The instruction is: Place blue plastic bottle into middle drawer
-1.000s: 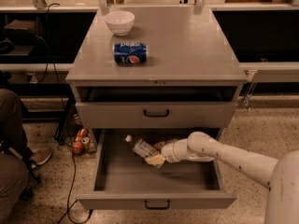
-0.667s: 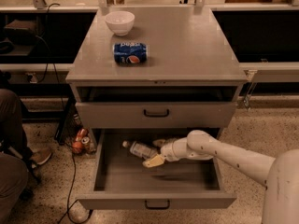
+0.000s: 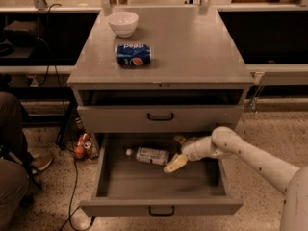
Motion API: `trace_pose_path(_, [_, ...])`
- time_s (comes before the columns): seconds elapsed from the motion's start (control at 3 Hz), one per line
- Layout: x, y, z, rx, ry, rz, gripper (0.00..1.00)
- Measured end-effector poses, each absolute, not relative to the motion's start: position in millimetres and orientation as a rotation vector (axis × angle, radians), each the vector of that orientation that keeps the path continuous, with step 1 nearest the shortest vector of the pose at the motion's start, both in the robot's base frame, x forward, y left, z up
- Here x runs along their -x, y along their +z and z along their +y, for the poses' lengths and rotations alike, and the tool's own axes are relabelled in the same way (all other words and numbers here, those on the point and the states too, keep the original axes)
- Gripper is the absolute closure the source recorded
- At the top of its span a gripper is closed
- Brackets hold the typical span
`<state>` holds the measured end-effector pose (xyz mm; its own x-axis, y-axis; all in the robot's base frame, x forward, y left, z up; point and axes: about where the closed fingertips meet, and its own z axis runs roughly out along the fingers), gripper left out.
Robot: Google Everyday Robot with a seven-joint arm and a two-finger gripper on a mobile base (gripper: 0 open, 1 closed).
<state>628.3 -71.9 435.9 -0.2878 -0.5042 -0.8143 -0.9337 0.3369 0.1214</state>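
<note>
View: camera view, looking down on the cabinet front
Bottle (image 3: 151, 155): lying on its side on the floor of the open middle drawer (image 3: 161, 207), towards the back, white cap pointing left
Gripper (image 3: 172, 154): inside the drawer at the bottle's right end
Fingers (image 3: 174, 164): spread wide, one beyond and one nearer than the bottle's base; the grip looks let go
Arm (image 3: 250, 158): comes in from the right, low enough to pass under the upper drawer (image 3: 161, 117)
Can (image 3: 134, 55), bowl (image 3: 122, 23): on the cabinet top (image 3: 192, 42), well apart from the work
Judgement: bottle seems delivered; backing out must not nudge it
</note>
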Motion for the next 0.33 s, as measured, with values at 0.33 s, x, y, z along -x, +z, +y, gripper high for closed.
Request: trace_pose_path(0.33, [-620.4,470.1,-135.2,1.265,0.787,1.938,0.00])
